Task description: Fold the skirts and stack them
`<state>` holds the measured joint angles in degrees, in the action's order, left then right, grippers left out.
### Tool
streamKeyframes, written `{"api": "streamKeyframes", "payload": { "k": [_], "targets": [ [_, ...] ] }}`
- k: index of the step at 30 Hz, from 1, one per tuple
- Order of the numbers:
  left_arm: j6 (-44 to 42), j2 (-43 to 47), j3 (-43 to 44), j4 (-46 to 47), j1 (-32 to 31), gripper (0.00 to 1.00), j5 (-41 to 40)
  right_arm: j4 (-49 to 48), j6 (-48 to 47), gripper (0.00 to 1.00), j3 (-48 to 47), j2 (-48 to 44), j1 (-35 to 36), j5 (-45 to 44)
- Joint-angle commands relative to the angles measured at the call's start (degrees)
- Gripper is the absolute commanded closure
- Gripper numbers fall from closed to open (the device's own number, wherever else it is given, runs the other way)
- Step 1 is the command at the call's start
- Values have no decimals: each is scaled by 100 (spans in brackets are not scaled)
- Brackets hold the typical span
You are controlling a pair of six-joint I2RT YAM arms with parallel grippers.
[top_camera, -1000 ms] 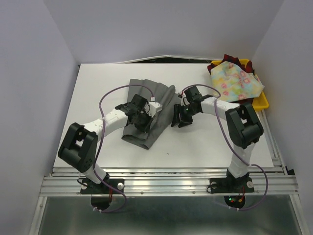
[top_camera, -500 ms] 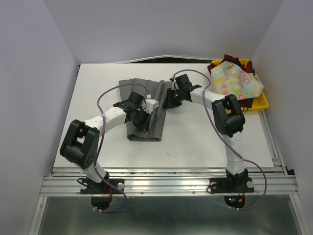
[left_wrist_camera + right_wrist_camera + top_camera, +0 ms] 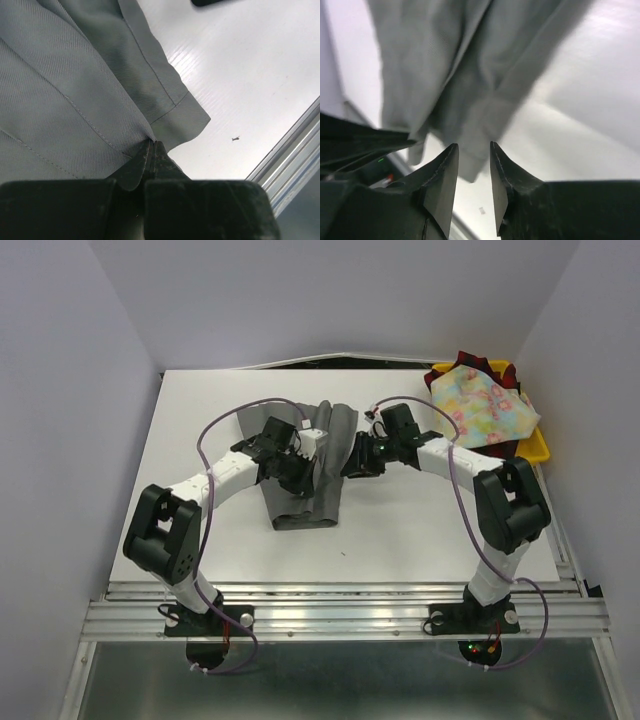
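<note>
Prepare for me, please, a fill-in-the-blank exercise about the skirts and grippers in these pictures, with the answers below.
1. The left gripper is shut on the grey skirt; the right gripper, beside it, is ____.
2. The yellow tray holds ____ skirts.
3. There the floral skirt lies on the plaid skirt, at the table's far ____ corner.
Missing words: open; two; right.

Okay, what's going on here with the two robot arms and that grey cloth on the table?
Both arms are working on the grey skirt, which lies bunched in the middle of the white table. The left gripper is pinched shut on a stitched edge of it. The right gripper hovers at the skirt's right side, jaws slightly apart, gripping nothing visible. The floral skirt and the plaid skirt beneath it lie in the yellow tray.
</note>
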<state>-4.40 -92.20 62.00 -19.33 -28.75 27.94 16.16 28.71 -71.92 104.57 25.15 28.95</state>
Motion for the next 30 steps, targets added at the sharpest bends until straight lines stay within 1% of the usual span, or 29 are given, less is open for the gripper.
{"api": "streamKeyframes", "payload": {
  "k": [1,4,8,12,18,21,27,30],
  "targets": [
    [159,-8,304,131,10,100,361,-1167,1101,65,476,53,130,1551],
    [194,-26,366,140,10,100,422,-1379,1119,69,591,264,210,1675],
    [256,-61,453,105,10,100,493,-1178,638,79,741,939,271,1562],
    [291,-78,533,61,10,100,537,-1045,425,82,715,1442,271,1421],
    [405,36,708,79,-78,100,747,-1054,451,83,644,1575,324,1298],
    [625,1,743,149,-183,100,826,-1045,443,83,635,1566,324,1280],
    [757,-455,682,465,-411,100,1055,-1045,451,83,671,1513,324,1262],
    [897,-675,507,807,-508,100,1178,-1028,451,83,688,1435,324,1227]
  ]
}}
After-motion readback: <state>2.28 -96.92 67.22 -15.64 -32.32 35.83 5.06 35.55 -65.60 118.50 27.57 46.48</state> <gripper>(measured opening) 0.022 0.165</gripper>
